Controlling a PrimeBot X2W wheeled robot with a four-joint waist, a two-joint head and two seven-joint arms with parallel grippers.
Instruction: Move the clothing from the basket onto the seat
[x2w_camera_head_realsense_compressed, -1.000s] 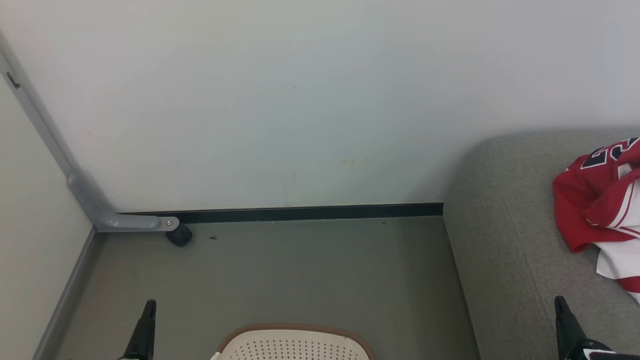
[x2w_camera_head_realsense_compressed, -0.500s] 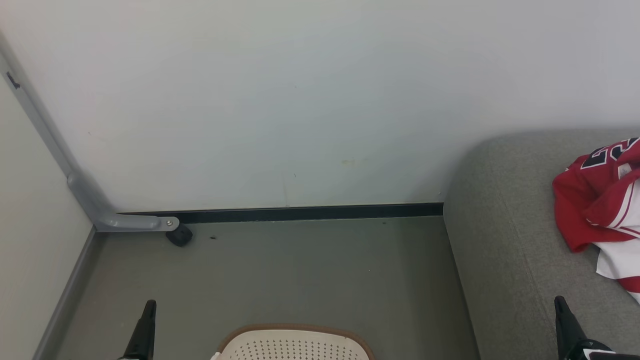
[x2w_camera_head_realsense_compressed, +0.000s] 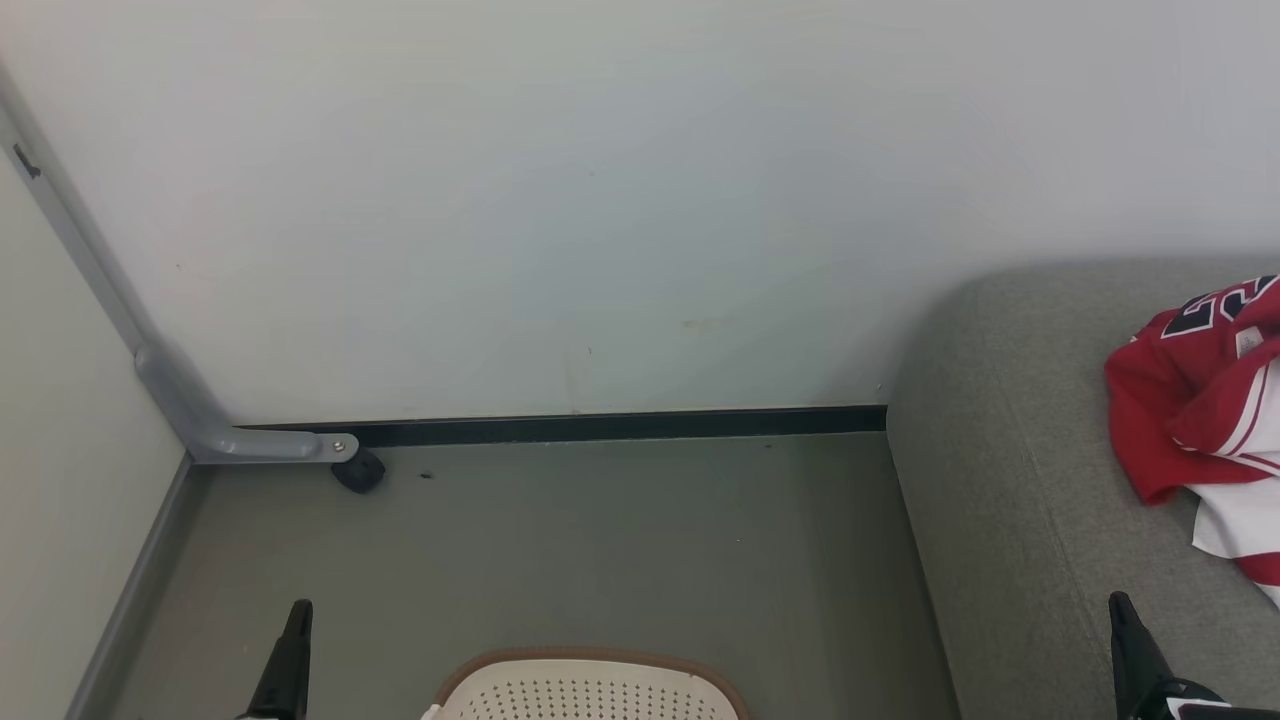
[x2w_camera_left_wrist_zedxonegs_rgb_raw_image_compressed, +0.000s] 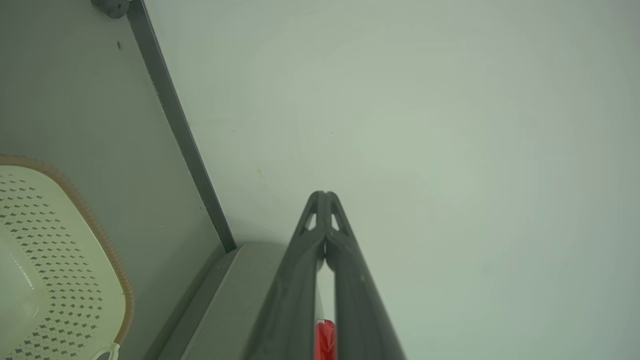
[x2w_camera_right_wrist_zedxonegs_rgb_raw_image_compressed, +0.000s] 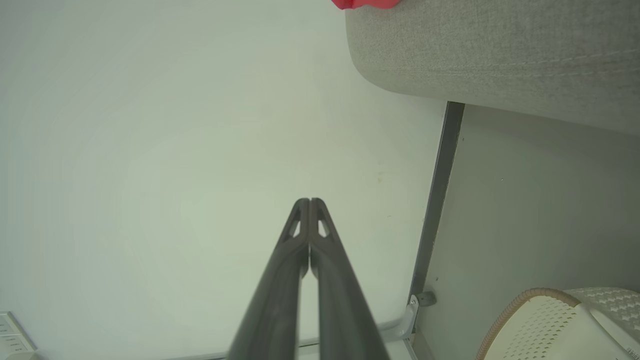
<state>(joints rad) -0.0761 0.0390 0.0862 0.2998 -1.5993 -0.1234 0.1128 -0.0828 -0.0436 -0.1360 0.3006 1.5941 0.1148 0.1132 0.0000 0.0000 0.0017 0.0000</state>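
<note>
Pale wall (x2w_camera_head_realsense_compressed: 600, 200) meets grey floor (x2w_camera_head_realsense_compressed: 600, 540) at a dark skirting strip (x2w_camera_head_realsense_compressed: 600, 426), w/ the seat (x2w_camera_head_realsense_compressed: 1000, 450) along the right. The clothing (x2w_camera_head_realsense_compressed: 1190, 400) lies on the seat cushion, near its rounded corner and well apart from the basket (x2w_camera_head_realsense_compressed: 585, 690). The basket sits on the floor between the two arms, at the head view's bottom edge. Left gripper (x2w_camera_head_realsense_compressed: 290, 650) and right gripper (x2w_camera_head_realsense_compressed: 1128, 640) both hang low, and in the wrist views each pair of fingers is pressed together at the tips. (A red sliver shows low in the gap of the left pair; can't tell what it is.)

The step in hand looks like a check for leftovers: what shows of the basket's perforated inside is bare, but most of it is out of frame. To do it well, tilt the head down till the whole bowl is visible. Spread the fingers before going in, and come down inside the rim, not onto it.

The clothing is a soft crumpled heap, bright red w/ white panels, red-white striped edging and black white-edged numerals, partly cut off by the frame. It looks limp, so it would prob. drape and trail if pinched by one layer.
</note>
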